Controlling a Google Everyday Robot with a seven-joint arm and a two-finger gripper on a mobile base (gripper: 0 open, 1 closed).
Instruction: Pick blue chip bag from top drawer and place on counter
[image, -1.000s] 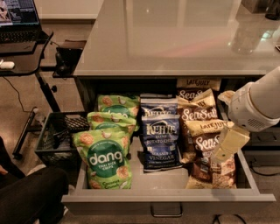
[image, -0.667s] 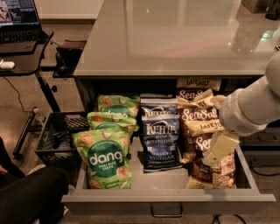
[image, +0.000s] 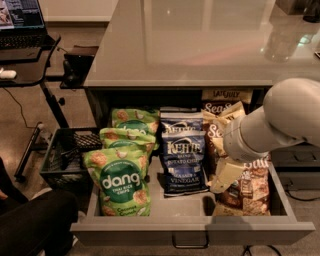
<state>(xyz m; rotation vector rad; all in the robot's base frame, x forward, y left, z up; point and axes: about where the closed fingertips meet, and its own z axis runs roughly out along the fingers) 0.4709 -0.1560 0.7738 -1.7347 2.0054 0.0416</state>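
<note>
The top drawer (image: 192, 232) stands pulled open below the counter (image: 200, 45). Two dark blue Kettle chip bags stand in its middle, one (image: 184, 162) in front and one (image: 181, 122) behind it. My gripper (image: 223, 176) hangs from the white arm that reaches in from the right. It is above the drawer, just right of the front blue bag, over the brown bags (image: 245, 187). It holds nothing that I can see.
Three green dang bags (image: 120, 182) fill the drawer's left side, and more brown Sea Salt bags (image: 220, 115) stand at the back right. A black crate (image: 65, 155) sits on the floor to the left. A black desk with a laptop (image: 20, 20) is at the far left. A dark trouser leg (image: 30, 220) is at the bottom left.
My arm has moved left and down, bringing the gripper from the drawer's right edge closer to the front blue bag. The bags have not moved.
</note>
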